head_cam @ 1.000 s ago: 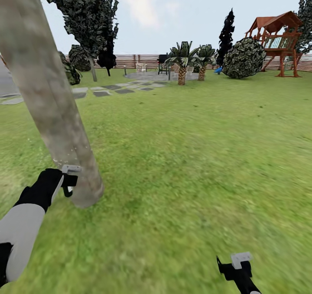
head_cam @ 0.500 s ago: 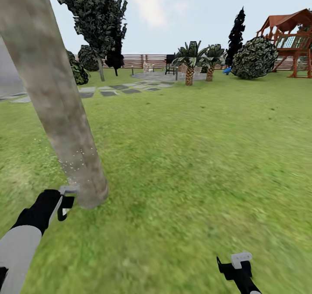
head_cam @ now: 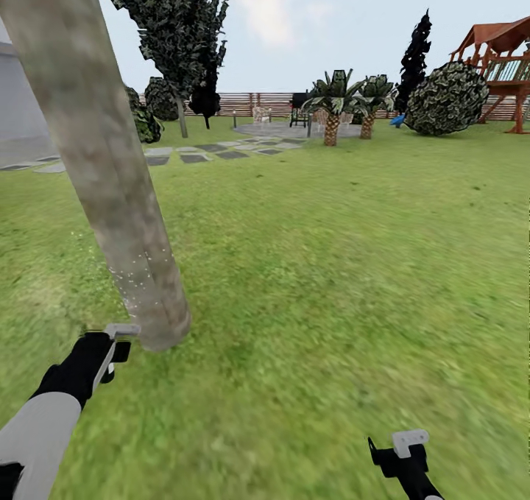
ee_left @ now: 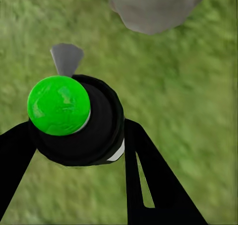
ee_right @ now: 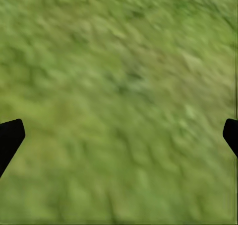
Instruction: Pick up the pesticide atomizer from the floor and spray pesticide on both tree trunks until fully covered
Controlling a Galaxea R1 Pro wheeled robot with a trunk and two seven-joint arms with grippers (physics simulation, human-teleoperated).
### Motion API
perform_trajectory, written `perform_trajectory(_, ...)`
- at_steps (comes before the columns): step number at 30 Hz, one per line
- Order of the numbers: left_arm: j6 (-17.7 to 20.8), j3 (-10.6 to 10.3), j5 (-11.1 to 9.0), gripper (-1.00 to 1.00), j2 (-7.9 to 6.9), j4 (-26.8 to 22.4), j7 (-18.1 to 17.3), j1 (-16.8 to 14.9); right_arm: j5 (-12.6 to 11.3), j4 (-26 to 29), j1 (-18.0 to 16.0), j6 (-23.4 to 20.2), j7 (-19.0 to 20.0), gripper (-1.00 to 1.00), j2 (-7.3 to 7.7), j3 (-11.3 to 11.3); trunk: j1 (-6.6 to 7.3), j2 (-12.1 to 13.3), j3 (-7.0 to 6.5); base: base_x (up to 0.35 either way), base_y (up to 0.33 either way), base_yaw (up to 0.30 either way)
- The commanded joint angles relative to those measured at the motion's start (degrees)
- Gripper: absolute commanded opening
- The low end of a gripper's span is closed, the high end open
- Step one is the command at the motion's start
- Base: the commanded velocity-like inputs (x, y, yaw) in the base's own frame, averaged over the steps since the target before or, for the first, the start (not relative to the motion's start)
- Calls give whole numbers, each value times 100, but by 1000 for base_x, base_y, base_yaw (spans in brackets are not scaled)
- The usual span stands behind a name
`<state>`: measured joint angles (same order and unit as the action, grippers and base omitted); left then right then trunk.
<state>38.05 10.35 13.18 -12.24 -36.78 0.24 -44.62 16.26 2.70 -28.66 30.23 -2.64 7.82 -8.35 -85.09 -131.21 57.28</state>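
Note:
A thick, pale grey-brown tree trunk (head_cam: 110,176) leans across the left of the head view, with fine pale pesticide specks (head_cam: 136,275) dotting its lower part. My left gripper (head_cam: 110,347) is low beside the trunk's base, shut on the pesticide atomizer (head_cam: 121,331). In the left wrist view my left gripper (ee_left: 79,150) holds that black atomizer (ee_left: 94,130), which has a green cap (ee_left: 58,105) and a grey nozzle (ee_left: 66,58) pointing towards the trunk's foot (ee_left: 153,6). My right gripper (head_cam: 401,450) hangs open over the grass (head_cam: 331,264). Far back stands another tree (head_cam: 181,119).
Grey stepping stones (head_cam: 213,150) lead to a paved patch with palms (head_cam: 333,113) and a dark grill. A round bush (head_cam: 447,99), a wooden play tower (head_cam: 504,65) and a slatted fence (head_cam: 243,104) line the back. The open lawn stretches right of the trunk.
The camera has swung, shifting the whole scene rightward. My left gripper with the atomizer has dropped from partway up the trunk to its base. More pale specks dot the lower trunk.

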Motion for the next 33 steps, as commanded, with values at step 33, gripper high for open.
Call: perform_trajectory(33,-430,407,-6,-100,146,48,302,282,0,-9,1,0,1,100,-61,0,0,0,22,158,-231,130)
